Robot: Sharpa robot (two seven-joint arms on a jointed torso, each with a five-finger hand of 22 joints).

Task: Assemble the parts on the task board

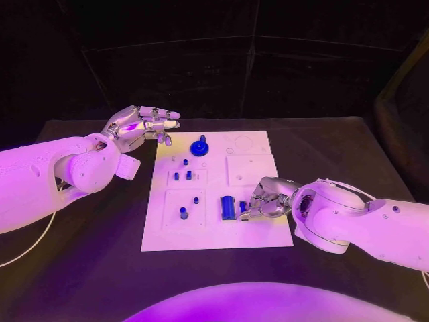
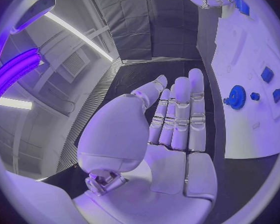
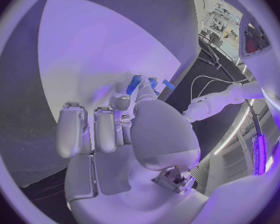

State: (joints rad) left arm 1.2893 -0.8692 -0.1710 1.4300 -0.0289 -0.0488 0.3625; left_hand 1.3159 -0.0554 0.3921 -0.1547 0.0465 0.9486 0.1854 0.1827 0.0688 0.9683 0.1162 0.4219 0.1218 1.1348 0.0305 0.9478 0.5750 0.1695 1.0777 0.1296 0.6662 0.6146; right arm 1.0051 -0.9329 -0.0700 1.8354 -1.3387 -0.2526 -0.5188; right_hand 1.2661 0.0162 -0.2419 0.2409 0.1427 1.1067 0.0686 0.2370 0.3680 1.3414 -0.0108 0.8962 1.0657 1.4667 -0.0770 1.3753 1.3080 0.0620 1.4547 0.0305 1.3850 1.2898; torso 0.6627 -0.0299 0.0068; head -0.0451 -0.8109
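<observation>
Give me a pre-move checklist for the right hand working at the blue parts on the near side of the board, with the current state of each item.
1. Right hand sits over the task board, at the blue parts near its front edge: ok.
2. Firm hold on a blue part: cannot tell; the fingertips touch or pinch it, but the contact is hidden.
3. Large ribbed blue part lies flat on the board beside the hand: ok.
4. Left hand is open, empty, off the board's far left corner, out of the way: ok.
5. Blue gear stands apart at the board's far end, untouched: ok.
6. Which slot the part belongs in: cannot tell.
</observation>
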